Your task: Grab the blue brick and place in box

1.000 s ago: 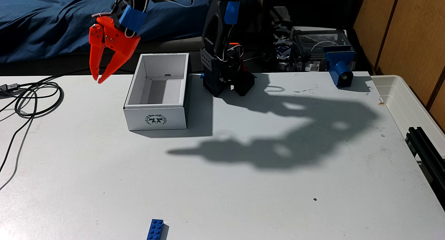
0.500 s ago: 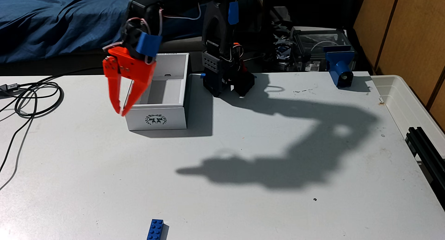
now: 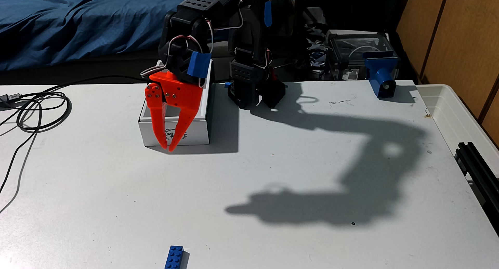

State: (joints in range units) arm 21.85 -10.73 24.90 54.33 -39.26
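My orange fingers (image 3: 167, 148) nearly together, empty | hanging before white cardboard box (image 3: 201, 134) | small blue studded brick (image 3: 174, 256) far, ungrasped.

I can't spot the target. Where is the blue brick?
In the fixed view the blue brick lies on the table at the bottom edge, well below the box.

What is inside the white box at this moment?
The box shows a strip of white inner wall; the pincer and arm in front cover most of the interior, so contents cannot be told.
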